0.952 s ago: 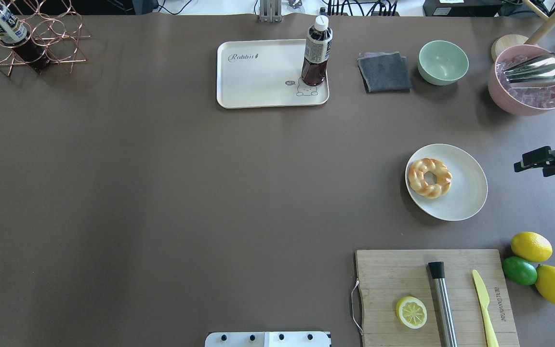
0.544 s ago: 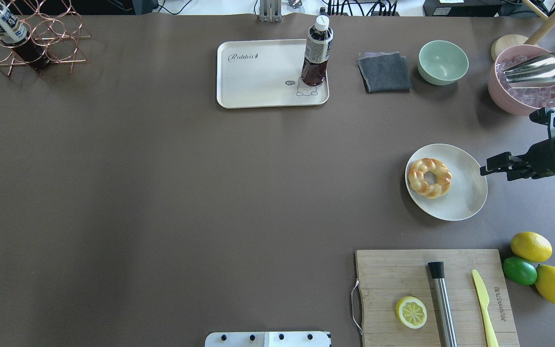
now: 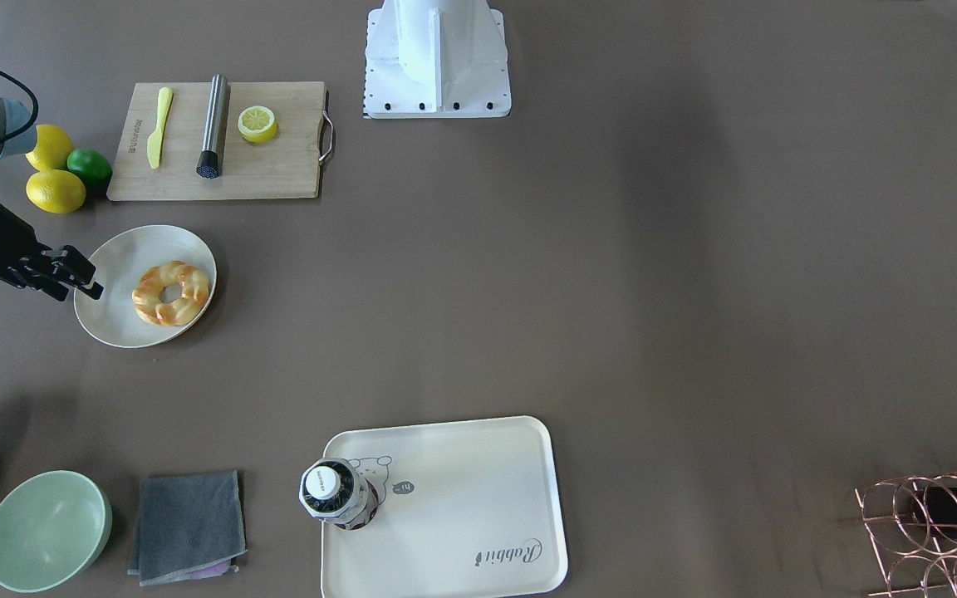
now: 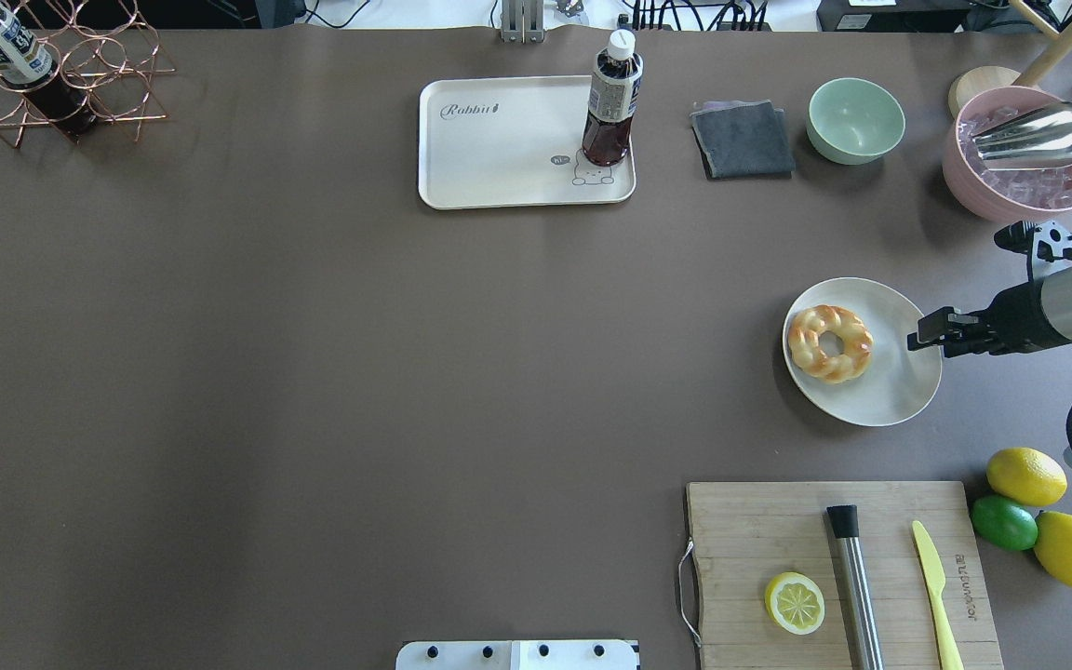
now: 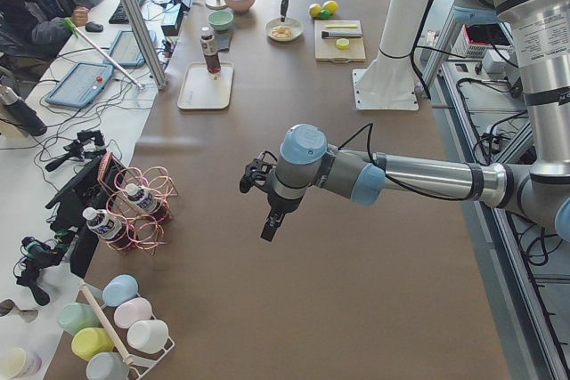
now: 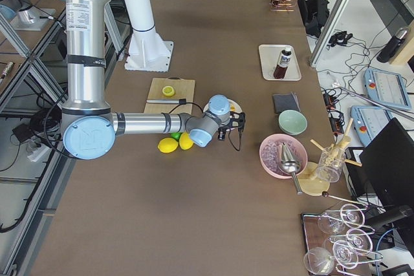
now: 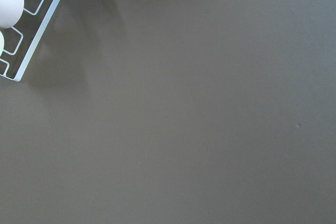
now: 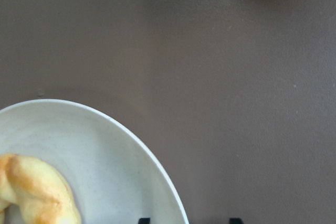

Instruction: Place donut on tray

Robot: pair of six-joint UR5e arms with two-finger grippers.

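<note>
The donut (image 4: 829,343) lies on a plate (image 4: 899,391), 4 o'clock of the tray (image 4: 499,149); right tool (image 4: 919,333), parted, over the plate's 3 o'clock rim; bottle (image 4: 610,102) stands in the tray's corner; left tool (image 5: 267,229) distant, grip cannot be told.

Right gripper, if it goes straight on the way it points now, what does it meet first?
Likely the rim of the white plate, not the donut: the right gripper seems to point down over that edge. Height unclear.
</note>
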